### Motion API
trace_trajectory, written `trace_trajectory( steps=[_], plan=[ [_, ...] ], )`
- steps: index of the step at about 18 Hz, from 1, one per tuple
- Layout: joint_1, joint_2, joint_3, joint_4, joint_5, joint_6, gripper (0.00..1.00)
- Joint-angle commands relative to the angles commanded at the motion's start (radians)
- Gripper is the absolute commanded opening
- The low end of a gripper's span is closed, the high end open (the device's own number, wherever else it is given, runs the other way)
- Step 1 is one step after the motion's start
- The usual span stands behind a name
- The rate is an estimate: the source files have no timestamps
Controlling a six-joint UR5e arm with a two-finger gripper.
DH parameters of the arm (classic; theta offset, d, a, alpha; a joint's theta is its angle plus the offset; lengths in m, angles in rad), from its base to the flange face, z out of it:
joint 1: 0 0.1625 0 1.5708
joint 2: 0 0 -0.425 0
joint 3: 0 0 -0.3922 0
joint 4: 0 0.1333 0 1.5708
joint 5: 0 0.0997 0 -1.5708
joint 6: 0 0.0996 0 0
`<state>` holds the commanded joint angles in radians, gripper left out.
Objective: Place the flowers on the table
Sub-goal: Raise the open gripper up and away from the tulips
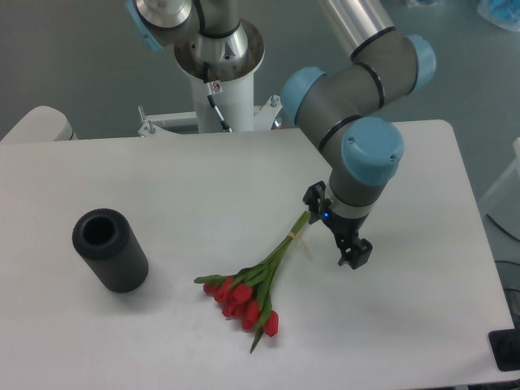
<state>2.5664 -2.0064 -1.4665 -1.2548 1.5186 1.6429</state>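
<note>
Tulips down flat on the white tabletop.

The flowers (pixel 258 286), a small bunch of red tulips on long green stems with leaves, lie on their side on the table (pixel 162 171), a broad, plain, matte white surface with rounded corners. Red heads cluster at the lower left, toward the near edge; the stems run diagonally up to the right, gathered by a pale tie close to the stem ends.

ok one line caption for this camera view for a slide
Red tulips lying on the white table, gripper open beside the stem ends.
</note>
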Motion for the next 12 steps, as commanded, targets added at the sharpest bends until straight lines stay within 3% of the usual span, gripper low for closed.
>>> trace_trajectory(
  steps=[12],
  plan=[
    [-0.006, -0.003, -0.012, 0.017, 0.002, 0.002, 1.00]
  ],
)
